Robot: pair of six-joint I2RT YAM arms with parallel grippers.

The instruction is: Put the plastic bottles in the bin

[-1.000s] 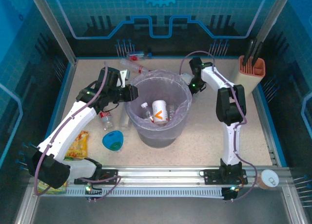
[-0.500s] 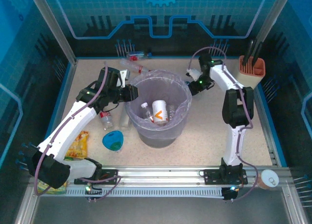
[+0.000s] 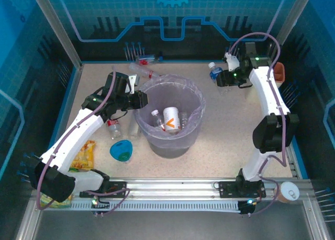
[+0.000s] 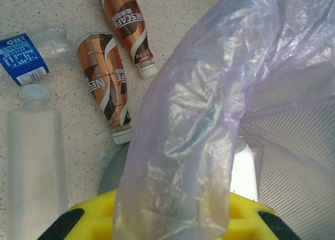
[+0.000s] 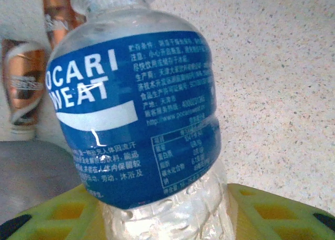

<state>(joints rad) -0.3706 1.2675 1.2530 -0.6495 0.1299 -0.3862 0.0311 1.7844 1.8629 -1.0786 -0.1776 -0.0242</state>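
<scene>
The grey bin [image 3: 157, 140] with its pale lilac bag stands mid-table and holds a few plastic bottles [image 3: 170, 120]. At the bin's left rim my left gripper [image 3: 140, 100] is shut on a fold of the bag [image 4: 183, 146]. Raised at the back right, my right gripper [image 3: 221, 78] is shut on a clear bottle with a blue label [image 3: 212, 71], whose label [image 5: 136, 120] reads Pocari Sweat. A red-labelled bottle [image 4: 107, 83] and a clear one [image 4: 34, 156] lie on the table left of the bin. More bottles [image 3: 144, 70] lie behind it.
A blue bowl [image 3: 121, 150] and yellow snack packets [image 3: 84, 155] lie front left. The beige-and-orange knife block [image 3: 279, 70] stands at the back right, partly behind my right arm. A paper cup [image 3: 287, 191] sits at the front right corner.
My right arm has swung from the bin's right rim up and out to the back right, and the blue-labelled bottle now shows in its gripper. The left arm has not moved.
</scene>
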